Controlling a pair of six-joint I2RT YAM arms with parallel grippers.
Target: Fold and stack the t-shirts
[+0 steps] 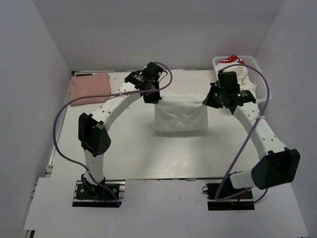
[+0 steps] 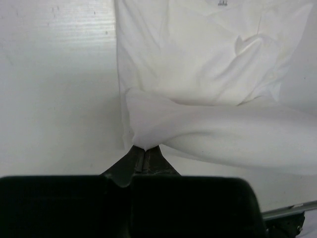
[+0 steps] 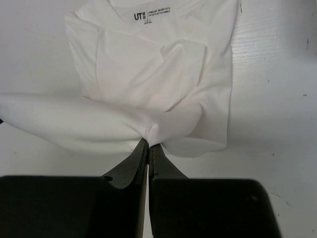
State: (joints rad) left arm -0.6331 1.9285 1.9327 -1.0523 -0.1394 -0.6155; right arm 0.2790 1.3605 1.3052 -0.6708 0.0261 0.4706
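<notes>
left claw (image 2: 144, 150): fingers together, clamped on a corner of the white t-shirt (image 1: 181, 115)
right claw (image 3: 148, 144): fingers together, pinching the opposite corner of the same edge
white t-shirt: mid desk (image 1: 148, 158), partly folded, its far edge lifted and stretched between both claws
pink t-shirt (image 1: 90, 85): folded, far-left corner, well apart
basket (image 1: 216, 62): far-right corner, holding crumpled tees (image 1: 246, 74), one with red print

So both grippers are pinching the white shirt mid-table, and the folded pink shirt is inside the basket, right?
Not quite. The pink shirt is not in the basket; the top view shows it folded on the table at the far left, the basket at the far right. The left gripper and right gripper do pinch the white shirt.
</notes>
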